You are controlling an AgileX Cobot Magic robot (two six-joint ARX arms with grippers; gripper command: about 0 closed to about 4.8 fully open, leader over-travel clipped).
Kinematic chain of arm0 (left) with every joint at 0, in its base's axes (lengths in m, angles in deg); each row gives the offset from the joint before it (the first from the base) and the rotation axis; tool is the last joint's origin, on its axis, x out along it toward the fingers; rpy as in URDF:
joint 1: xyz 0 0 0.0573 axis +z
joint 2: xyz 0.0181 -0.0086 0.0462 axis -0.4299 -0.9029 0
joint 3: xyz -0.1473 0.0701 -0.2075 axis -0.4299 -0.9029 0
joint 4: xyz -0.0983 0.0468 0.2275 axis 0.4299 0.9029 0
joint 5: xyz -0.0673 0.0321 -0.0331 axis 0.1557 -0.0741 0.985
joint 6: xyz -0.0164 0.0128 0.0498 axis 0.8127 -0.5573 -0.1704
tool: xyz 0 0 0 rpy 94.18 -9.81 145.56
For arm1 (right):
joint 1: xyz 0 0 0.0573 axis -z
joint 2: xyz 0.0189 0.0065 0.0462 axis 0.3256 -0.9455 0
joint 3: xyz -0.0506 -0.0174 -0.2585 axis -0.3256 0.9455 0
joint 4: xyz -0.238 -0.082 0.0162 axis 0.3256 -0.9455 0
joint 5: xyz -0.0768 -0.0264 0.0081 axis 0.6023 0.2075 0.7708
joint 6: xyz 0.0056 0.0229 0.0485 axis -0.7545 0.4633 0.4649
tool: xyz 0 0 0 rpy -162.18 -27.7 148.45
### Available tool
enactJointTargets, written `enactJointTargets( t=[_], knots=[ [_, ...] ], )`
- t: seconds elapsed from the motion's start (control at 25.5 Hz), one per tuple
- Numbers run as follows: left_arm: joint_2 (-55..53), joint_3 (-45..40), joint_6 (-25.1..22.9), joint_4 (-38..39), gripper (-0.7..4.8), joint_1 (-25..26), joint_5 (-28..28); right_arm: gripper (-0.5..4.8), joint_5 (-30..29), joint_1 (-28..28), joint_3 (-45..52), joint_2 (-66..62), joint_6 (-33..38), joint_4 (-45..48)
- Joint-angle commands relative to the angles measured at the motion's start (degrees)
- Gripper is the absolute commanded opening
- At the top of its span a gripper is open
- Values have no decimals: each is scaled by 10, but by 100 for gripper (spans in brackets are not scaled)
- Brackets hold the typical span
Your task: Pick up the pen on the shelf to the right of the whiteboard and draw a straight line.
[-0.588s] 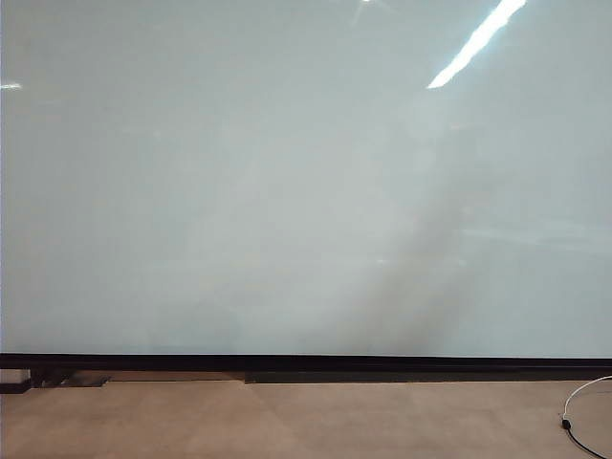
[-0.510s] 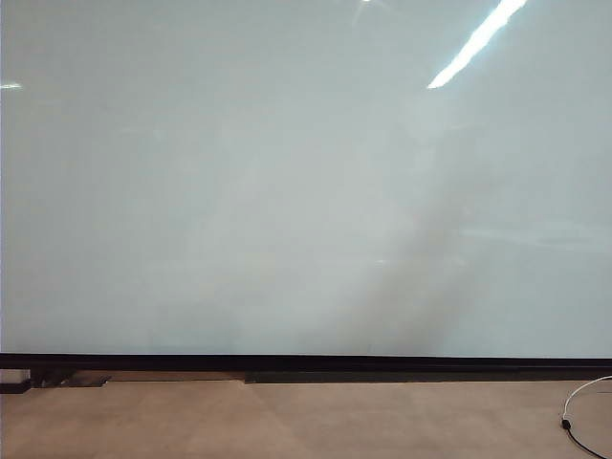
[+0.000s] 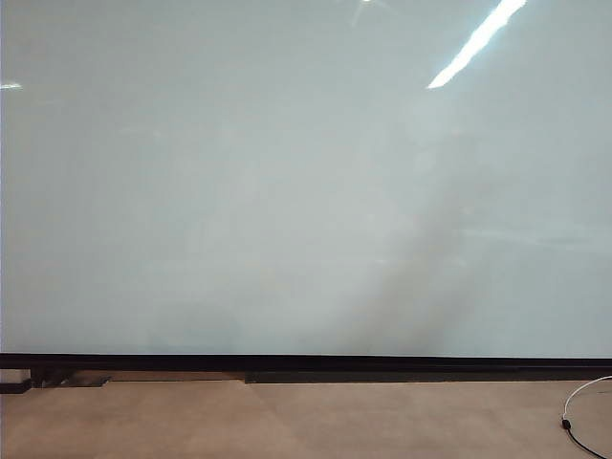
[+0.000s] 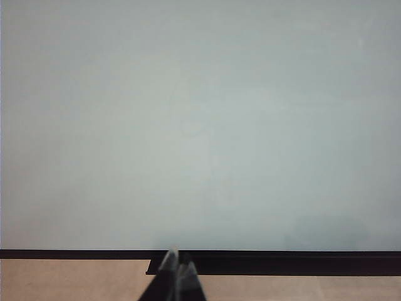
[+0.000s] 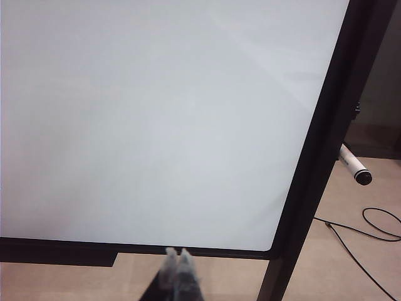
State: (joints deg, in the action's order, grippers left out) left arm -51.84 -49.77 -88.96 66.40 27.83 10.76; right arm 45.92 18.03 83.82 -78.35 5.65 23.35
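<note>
The whiteboard [image 3: 287, 182], a large glossy pale grey-white panel, fills nearly the whole exterior view; a black strip [image 3: 306, 363] runs along its lower edge, with tan floor [image 3: 287, 421] beneath and a bright slanted light reflection [image 3: 476, 43] near the upper right corner of the board. No stroke is visible on the board surface in any view. Neither arm appears in the exterior view. In the left wrist view, the left gripper [image 4: 177, 266] shows only as two dark fingertips pressed together, closed and holding nothing, set in front of the board's lower edge. In the right wrist view, the right gripper [image 5: 175, 260] likewise has its two fingertips touching, closed and empty, in front of the board's lower edge near the lower right corner. The same view shows the black frame post [image 5: 319, 144] at the board's right edge. The pen [image 5: 354, 168], a slim whitish barrel with a dark round end facing the camera, lies just beyond this post on the right side of the board, well apart from the right gripper; its support is hidden by the post. A thin black cable [image 5: 369, 229] trails across the floor below the pen.
</note>
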Motion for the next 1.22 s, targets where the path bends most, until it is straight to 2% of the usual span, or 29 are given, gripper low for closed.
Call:
enactJointTargets(
  t=[0.04,0.27,0.39,0.55,0.78,0.86,0.9,1.06,1.22],
  knots=[
    [0,2,2,-4,-5,0,-2,8,-13,0,4,0,37,10],
    [0,2,2,-4,-5,0,-2,8,-59,0,4,0,51,41],
    [0,2,2,-4,-5,0,-2,8,-59,0,4,0,48,89],
    [0,2,2,-3,-5,0,-2,25,-12,2,4,-16,48,122],
    [0,2,10,10,-5,0,-2,55,-13,29,2,-80,62,231],
    [0,2,11,22,-5,0,-2,98,-33,58,-20,-129,71,254],
    [0,2,12,31,-5,0,-2,146,-69,82,-47,-170,69,255],
    [0,2,12,36,-5,0,-2,167,-127,143,-119,-259,45,257],
    [0,2,12,35,-5,0,-2,208,-218,230,-198,-360,56,257]
  ],
)
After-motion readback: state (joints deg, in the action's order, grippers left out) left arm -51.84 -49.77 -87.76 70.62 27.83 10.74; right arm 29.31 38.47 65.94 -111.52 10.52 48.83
